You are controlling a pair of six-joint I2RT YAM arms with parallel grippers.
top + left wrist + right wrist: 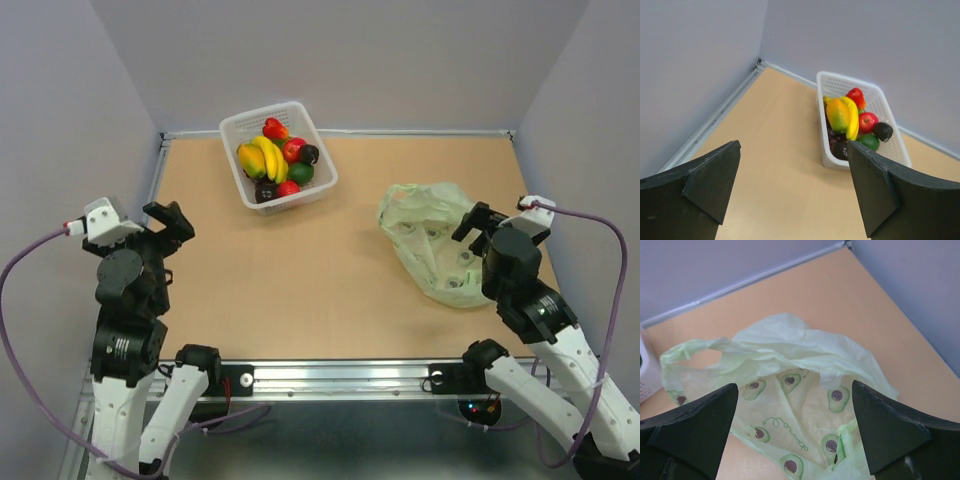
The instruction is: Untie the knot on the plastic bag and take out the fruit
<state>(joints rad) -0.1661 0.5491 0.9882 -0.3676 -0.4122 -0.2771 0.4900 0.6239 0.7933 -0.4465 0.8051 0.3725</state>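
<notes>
The pale green plastic bag [430, 245] lies flat and open on the right of the table, printed with avocados; it fills the right wrist view [790, 370]. No knot shows; a handle loop [690, 352] lies loose. The fruit sits in the white basket [322, 143]: a green one [300, 172], a yellow-orange one [250, 158], a dark one [310, 153] and red ones [292, 150]. The fruit also shows in the left wrist view [838, 114]. My right gripper [478, 222] [795, 430] is open and empty high above the bag. My left gripper [168, 225] [794, 185] is open and empty at the left edge.
A long yellow banana [270, 155] and dark grapes [266, 192] also lie in the basket at the back left. Grey walls close the table on three sides. Bare tabletop [300, 280] lies between the basket and the bag.
</notes>
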